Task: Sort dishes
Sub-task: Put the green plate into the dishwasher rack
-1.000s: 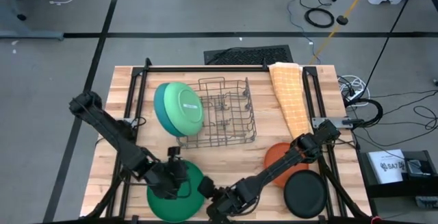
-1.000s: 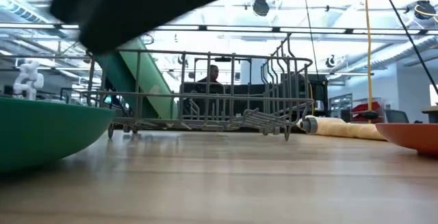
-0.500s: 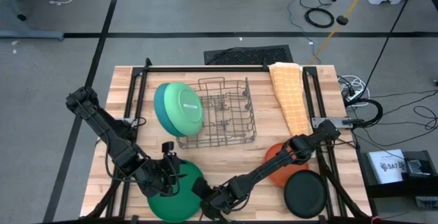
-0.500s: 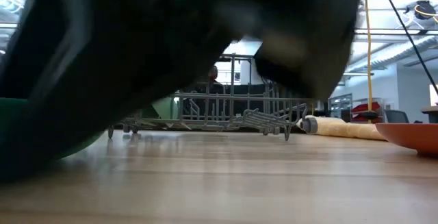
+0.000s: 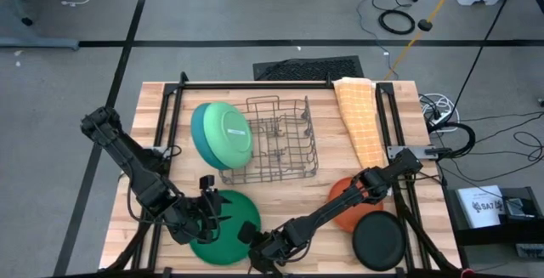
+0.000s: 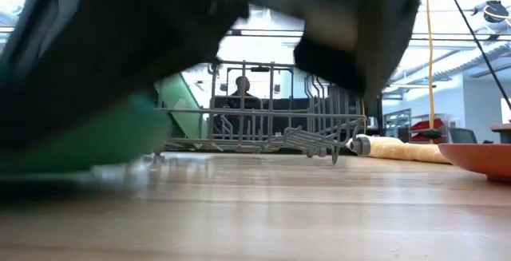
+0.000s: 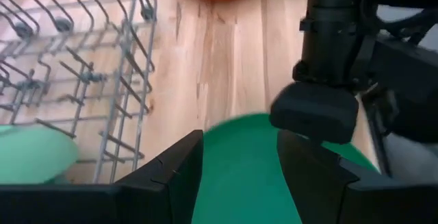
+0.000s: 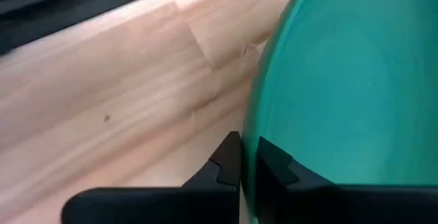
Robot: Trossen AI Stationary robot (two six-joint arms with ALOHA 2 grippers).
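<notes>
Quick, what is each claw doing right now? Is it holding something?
Left claw: fingers part open above the dark green plate, holding nothing.
Right claw: shut on the dark green plate's rim.

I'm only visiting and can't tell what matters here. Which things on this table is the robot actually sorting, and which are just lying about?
Part of the job:
- dark green plate, gripped at its rim by the right gripper, with the left gripper over it
- light green plate and teal plate, standing in the rack's left end
- orange plate
- black plate
- grey wire rack

Just lying about:
- orange checked cloth
</notes>
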